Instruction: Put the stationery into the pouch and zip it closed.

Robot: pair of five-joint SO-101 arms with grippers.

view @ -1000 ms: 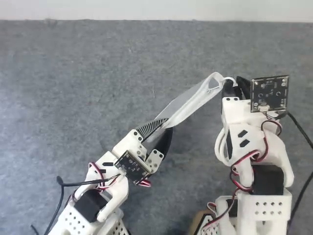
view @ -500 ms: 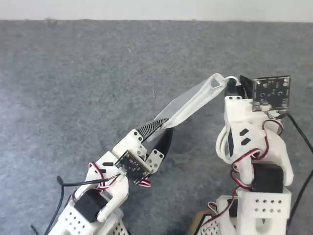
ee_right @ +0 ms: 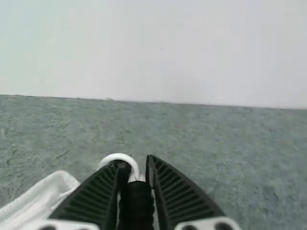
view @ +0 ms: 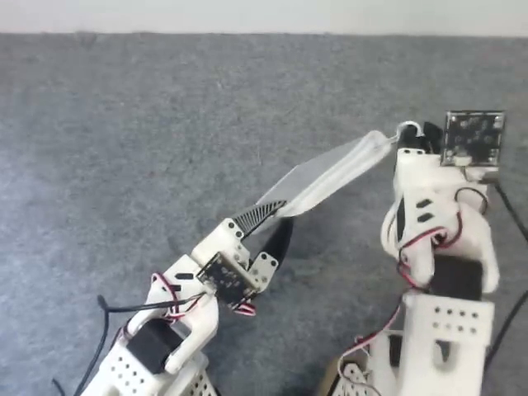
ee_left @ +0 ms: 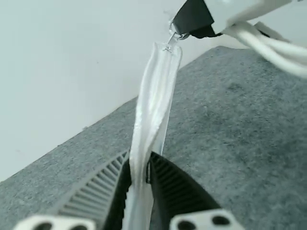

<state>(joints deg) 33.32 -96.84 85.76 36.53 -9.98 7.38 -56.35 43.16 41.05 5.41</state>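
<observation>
A translucent white pouch (view: 326, 175) hangs stretched in the air between the two arms above the grey carpet. My left gripper (view: 266, 216) is shut on its near end, the fabric pinched between the black fingers (ee_left: 165, 184). The pouch (ee_left: 152, 103) runs away from it to the zip ring (ee_left: 173, 34). My right gripper (view: 412, 132) is shut on the white zip ring (ee_right: 118, 161) at the pouch's far end, with a corner of the pouch (ee_right: 41, 194) beside its fingers (ee_right: 170, 189). No stationery shows outside the pouch.
Grey carpet (view: 148, 132) covers the table up to a pale wall (view: 264, 15) at the back. Both arm bases stand at the near edge, with wires trailing by the left one (view: 103, 309).
My right gripper has moved to the right with the zip ring, drawing the pouch longer and flatter. The left gripper has kept its hold in place.
</observation>
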